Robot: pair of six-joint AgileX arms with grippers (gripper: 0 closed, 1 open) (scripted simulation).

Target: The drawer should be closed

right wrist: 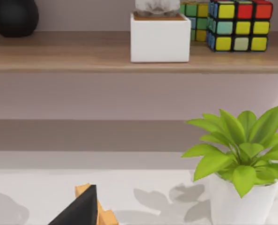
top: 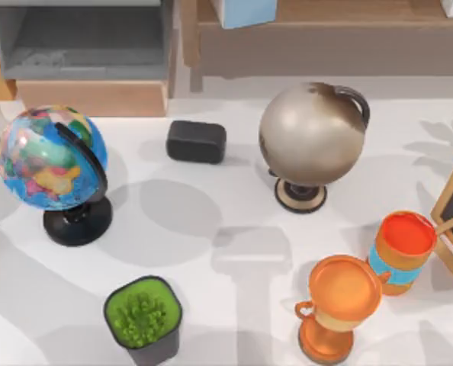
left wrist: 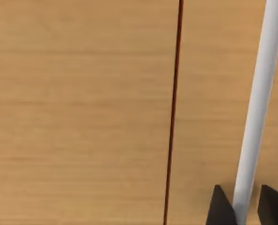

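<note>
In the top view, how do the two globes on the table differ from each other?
The colourful globe stands at the table's left side; the pale globe stands right of centre. The colourful globe shows a blue sea with multicoloured lands, while the pale globe is plain beige-grey. The colourful globe has a black base and black arc; the pale globe has a tan-rimmed base and dark arc. Both stand on round bases, with a dark block between them.

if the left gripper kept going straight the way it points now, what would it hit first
Most likely the light-wood panel straight ahead in the left wrist view. The left gripper straddles a white bar, probably a handle, with fingertips either side. Depth to the wood is hard to judge.
</note>
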